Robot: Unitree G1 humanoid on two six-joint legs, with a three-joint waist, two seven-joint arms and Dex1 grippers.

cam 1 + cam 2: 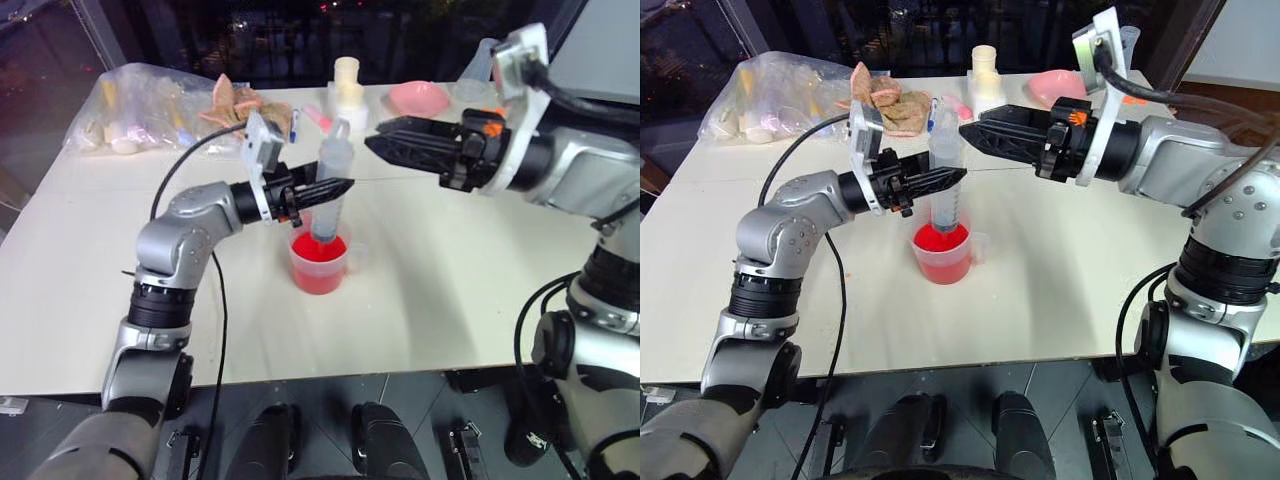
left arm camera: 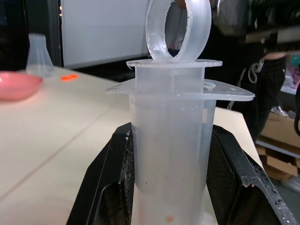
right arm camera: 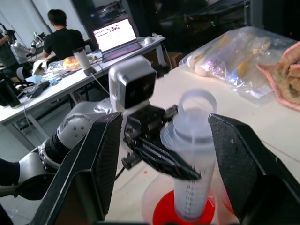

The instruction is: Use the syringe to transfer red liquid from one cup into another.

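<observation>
The syringe (image 1: 332, 160) stands upright, its tip dipped into the red liquid (image 1: 318, 250) in the clear handled cup (image 1: 322, 275) at the middle of the table. My left gripper (image 1: 340, 187) reaches in from the left and is shut on the syringe barrel (image 2: 171, 140), one black finger (image 2: 110, 183) on each side. My right gripper (image 1: 375, 140) hovers level just right of the plunger ring (image 1: 338, 130), open; its fingers (image 3: 89, 173) frame the plunger without touching it. The second cup is partly hidden from view.
At the back of the white table (image 1: 480, 300) lie a clear plastic bag of items (image 1: 150, 110), a brown cloth (image 1: 240, 105), a cream bottle (image 1: 347, 85) and a pink bowl (image 1: 418, 97). A conical flask (image 2: 37, 54) stands near the bowl. A person (image 3: 63, 40) sits at a far desk.
</observation>
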